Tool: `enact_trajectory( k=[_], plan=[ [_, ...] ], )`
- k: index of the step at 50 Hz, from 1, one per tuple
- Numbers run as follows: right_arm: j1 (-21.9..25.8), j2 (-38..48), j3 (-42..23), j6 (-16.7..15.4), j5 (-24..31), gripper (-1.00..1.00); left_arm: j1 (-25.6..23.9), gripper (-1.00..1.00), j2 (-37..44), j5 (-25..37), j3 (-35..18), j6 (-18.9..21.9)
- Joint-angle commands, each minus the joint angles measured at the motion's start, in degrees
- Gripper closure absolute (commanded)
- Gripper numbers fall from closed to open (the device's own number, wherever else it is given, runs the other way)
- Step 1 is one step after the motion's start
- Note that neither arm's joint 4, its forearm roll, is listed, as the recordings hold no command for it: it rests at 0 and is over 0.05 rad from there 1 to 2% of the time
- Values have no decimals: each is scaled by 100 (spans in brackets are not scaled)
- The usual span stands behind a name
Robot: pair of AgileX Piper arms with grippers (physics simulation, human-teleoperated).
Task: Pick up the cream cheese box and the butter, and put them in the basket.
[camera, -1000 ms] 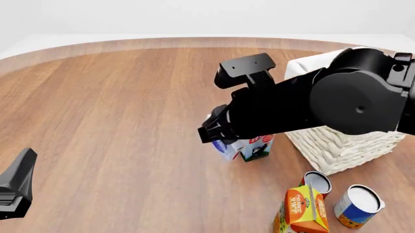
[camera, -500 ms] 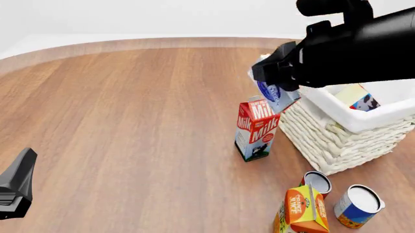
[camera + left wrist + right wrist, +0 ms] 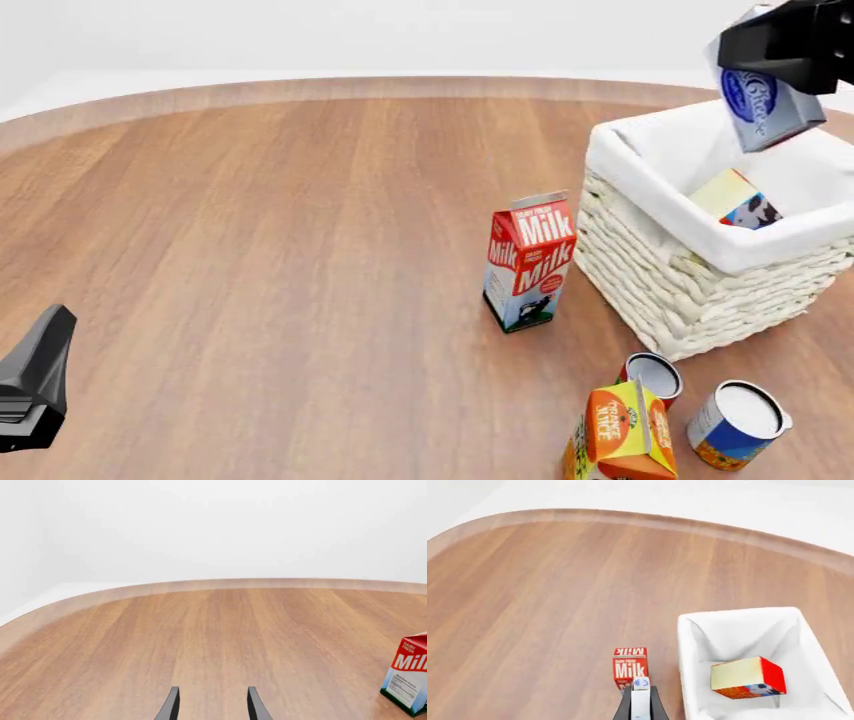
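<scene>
Pinching cream cheese box: right fingers | above basket rim | left fingers spread

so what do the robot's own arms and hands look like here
Both are plain matte black with no markings, cables or coverings in view. The left hand ends in two thin, flat, tapering fingers, and its body shows as an angular wedge in the front view. The right hand has the same slim dark fingers on a blocky, hard-edged housing.
</scene>
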Motion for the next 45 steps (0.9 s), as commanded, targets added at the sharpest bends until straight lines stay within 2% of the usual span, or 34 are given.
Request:
enact_trajectory(
  k=[1, 5, 7, 14, 22, 32, 45],
  plan=[
    [-853, -127, 59, 46, -104, 100, 0, -100, 0, 0, 0, 0],
    [-1113, -70, 103, 8, -216, 100, 0, -100, 0, 0, 0, 0],
    [-1284, 0, 130, 161, -295, 100, 0, -100, 0, 0, 0, 0],
    [-1606, 234, 306, 219, -612, 100, 0, -100, 0, 0, 0, 0],
    [-1742, 535, 317, 269, -813, 100, 0, -100, 0, 0, 0, 0],
    [-1870, 930, 777, 428, -1485, 100, 0, -100, 0, 0, 0, 0],
    [-1897, 1121, 1016, 540, -1811, 100, 0, -100, 0, 0, 0, 0]
  ],
)
